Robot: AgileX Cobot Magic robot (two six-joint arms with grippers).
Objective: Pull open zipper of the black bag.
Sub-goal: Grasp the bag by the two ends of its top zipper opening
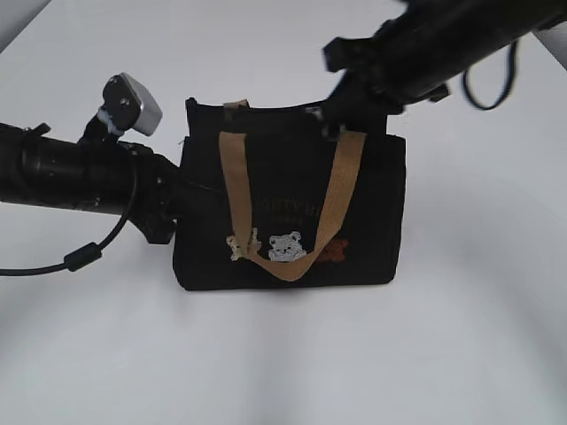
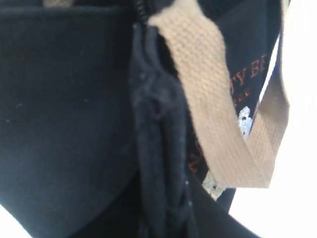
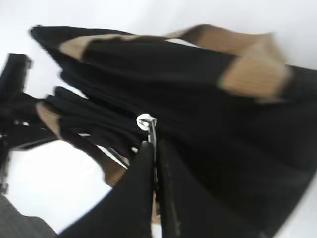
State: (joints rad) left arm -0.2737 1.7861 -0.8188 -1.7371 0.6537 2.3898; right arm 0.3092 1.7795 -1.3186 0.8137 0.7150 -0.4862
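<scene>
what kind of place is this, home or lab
Likely a lab or test bench, not a home: a bare white table, two black robot arms with exposed cables, and a lone black bag staged in the middle. Nothing domestic is in view.

The black bag (image 1: 288, 212) hides the left gripper's tips; lettering blurred.

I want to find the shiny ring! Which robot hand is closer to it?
Right. The right gripper is shut on the ring pull; the left gripper is at the black bag's left end.
</scene>
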